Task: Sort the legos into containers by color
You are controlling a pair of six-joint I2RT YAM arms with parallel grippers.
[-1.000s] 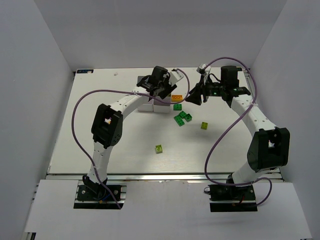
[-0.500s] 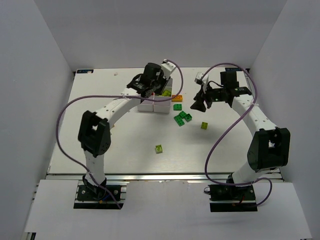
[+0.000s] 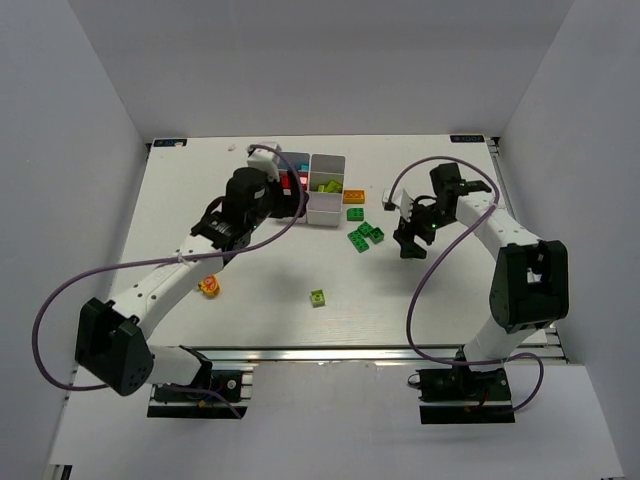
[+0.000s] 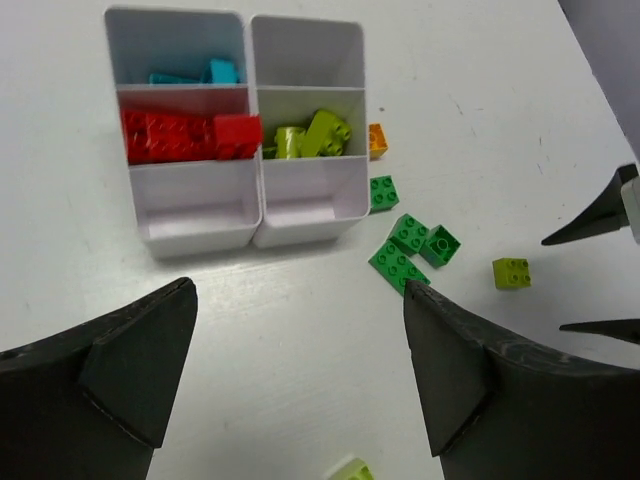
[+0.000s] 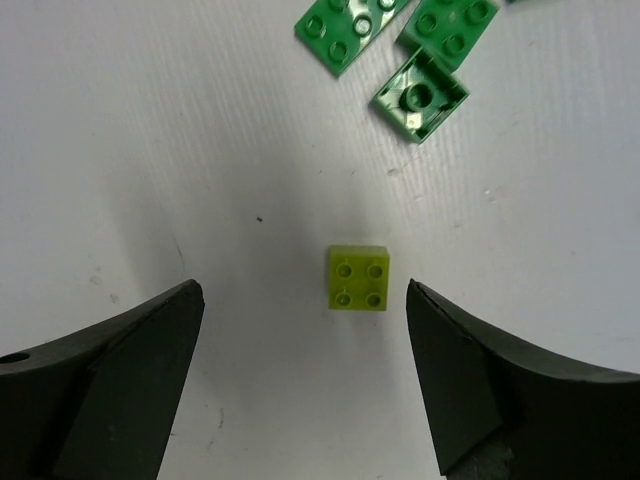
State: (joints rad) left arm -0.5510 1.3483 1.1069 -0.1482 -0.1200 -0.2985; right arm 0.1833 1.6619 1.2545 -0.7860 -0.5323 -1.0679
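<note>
On the right gripper (image 5: 300, 300) the jaws are spread wide and grip nothing. A lime brick (image 5: 360, 278) lies flat on the table (image 5: 150, 150), studs up, between the fingers, a little off-centre and touching neither. Green bricks (image 5: 400, 50) lie just beyond it.

The left gripper (image 4: 298, 290) is likewise spread and empty. The tray (image 4: 200, 215) sits ahead of it, well apart, and holds blue bricks (image 4: 200, 73), red bricks (image 4: 185, 135) and lime pieces (image 4: 315, 135).

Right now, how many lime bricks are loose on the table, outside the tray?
2. One lime brick sits under the open right hand, beside the green bricks; the other lies alone, well away from the tray. More may be hidden.
</note>
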